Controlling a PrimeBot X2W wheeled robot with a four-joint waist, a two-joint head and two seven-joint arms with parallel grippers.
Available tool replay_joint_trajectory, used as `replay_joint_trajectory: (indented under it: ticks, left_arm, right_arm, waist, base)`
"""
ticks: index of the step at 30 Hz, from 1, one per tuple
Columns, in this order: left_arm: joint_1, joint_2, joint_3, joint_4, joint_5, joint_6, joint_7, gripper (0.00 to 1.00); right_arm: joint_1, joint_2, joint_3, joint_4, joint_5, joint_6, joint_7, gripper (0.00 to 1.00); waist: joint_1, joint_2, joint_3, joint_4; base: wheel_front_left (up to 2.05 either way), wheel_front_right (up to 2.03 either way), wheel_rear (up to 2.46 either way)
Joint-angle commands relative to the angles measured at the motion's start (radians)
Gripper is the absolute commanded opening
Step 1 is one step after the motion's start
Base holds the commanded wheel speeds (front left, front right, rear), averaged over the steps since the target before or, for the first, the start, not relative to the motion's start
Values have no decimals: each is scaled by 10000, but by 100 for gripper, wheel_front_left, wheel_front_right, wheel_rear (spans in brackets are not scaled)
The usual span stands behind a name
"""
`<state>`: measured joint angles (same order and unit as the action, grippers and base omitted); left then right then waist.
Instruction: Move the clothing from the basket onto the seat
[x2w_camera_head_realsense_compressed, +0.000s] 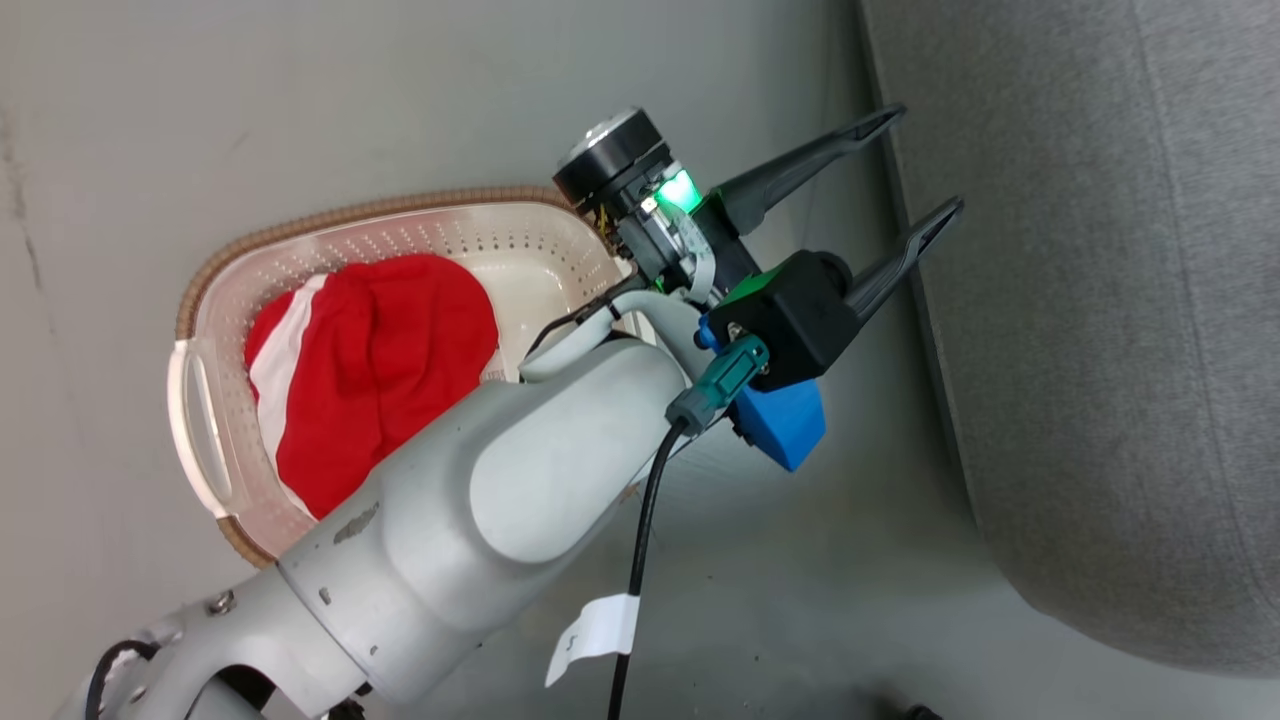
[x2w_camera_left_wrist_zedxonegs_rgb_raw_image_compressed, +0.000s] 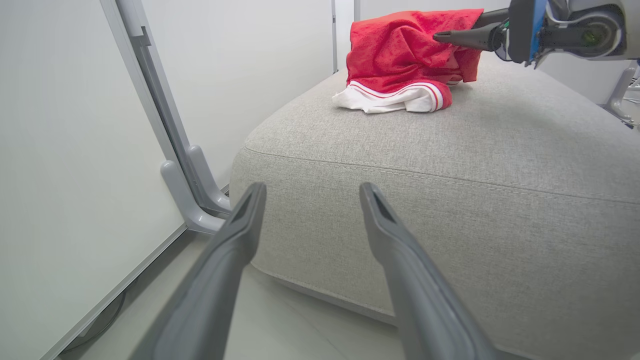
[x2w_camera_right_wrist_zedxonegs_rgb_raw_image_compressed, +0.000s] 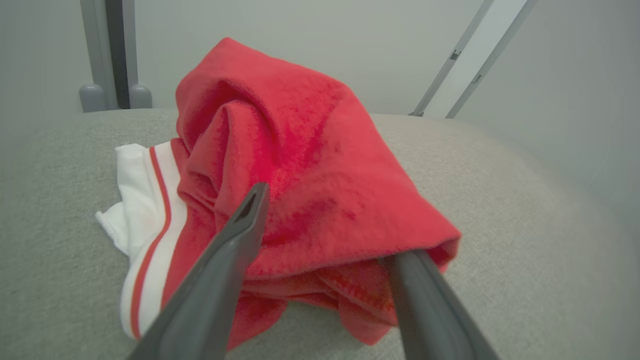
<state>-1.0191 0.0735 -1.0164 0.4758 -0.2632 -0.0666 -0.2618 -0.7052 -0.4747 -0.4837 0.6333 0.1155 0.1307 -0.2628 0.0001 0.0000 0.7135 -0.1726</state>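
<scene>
Two pieces of clothing were on show. The heaped garment sat on the seat, bunched into a tall mound and well back from the front seam. The basket garment lay in the basket, down on the floor beside the seat.

The right gripper had its fingers spread wide around the near end of the heap. One finger lay bare against the red cloth, and the other's tip was tucked under a drooping fold. That was a parted claw, not a pinch, though the fold looked likely to catch on the finger. The left gripper hung wide open and empty between the basket and the seat's edge.

The fabric read as light, limp and fairly grippy, with nothing breakable about it. It would probably sag and trail from any grip. The best hold for the basket garment seemed to be a raised red crease near the middle of the bundle, taken deep.

As for lie, the heap had no clean long axis. It peaked upward, and in the left wrist view its white, red-striped hem spread along its base toward the seat's front. The basket garment ran lengthwise, slanting top to bottom in the head view. Its white panel lay on the side nearest the white handle.
</scene>
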Motion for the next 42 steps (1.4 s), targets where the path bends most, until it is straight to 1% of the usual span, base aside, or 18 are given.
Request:
replay_joint_trajectory:
  ticks: [1, 5, 8, 13, 16, 20, 25, 31, 37, 42]
  left_arm:
    - [158, 35, 63, -57, -15, 59, -47, 100]
    - [606, 45, 282, -216, -112, 92, -47, 100]
    - [1072, 77, 603, -421, -192, 171, -47, 100]
    - [2010, 150, 1358, -799, -295, 327, -47, 100]
    - [2658, 267, 2047, -1104, -336, 428, -47, 100]
    - [3453, 392, 2973, -1476, -237, 524, -46, 100]
    - [4561, 482, 4246, -1929, -82, 690, -40, 100]
    - [5988, 561, 5741, -2250, 133, 676, -40, 100]
    - [7156, 564, 6985, -2486, 443, 484, -40, 100]
    - [7818, 479, 7633, -2568, 647, 315, -39, 100]
  right_arm:
    - [428, 178, -37, -184, -8, 1, -31, 100]
    - [1603, 551, -48, -1013, 13, 1, -33, 100]
    - [2391, 820, 228, -1805, -81, 1, -33, 100]
    - [3319, 1274, 984, -3165, -346, 1, -33, 100]
    - [3669, 1522, 1527, -3873, -508, 1, -33, 100]
    - [4028, 1728, 2410, -4483, -574, -1, -31, 100]
    - [4348, 1968, 3417, -4772, -475, 1, -32, 100]
    - [4781, 2251, 4211, -4909, -420, 1, -32, 100]
    - [5454, 2575, 4309, -5095, -355, 1, -32, 100]
    - [5944, 2750, 4174, -5077, -239, 1, -32, 100]
  waist:
    - [-1, 0, -293, -53]
    - [-1, 0, -977, -94]
    - [-1, 0, -1527, -88]
    - [-1, 0, -2542, 4]
    - [-1, 0, -3169, 158]
    - [-1, 0, -3861, 502]
    - [-1, 0, -4668, 932]
    - [-1, 0, -5551, 1409]
    - [-1, 0, -6201, 1800]
    - [-1, 0, -6569, 1992]
  base:
    - [0, 0, 0]
    - [0, 0, 0]
    - [0, 0, 0]
    - [0, 0, 0]
    - [0, 0, 0]
    - [0, 0, 0]
    - [0, 0, 0]
    - [0, 0, 0]
    - [0, 0, 0]
    - [0, 0, 0]
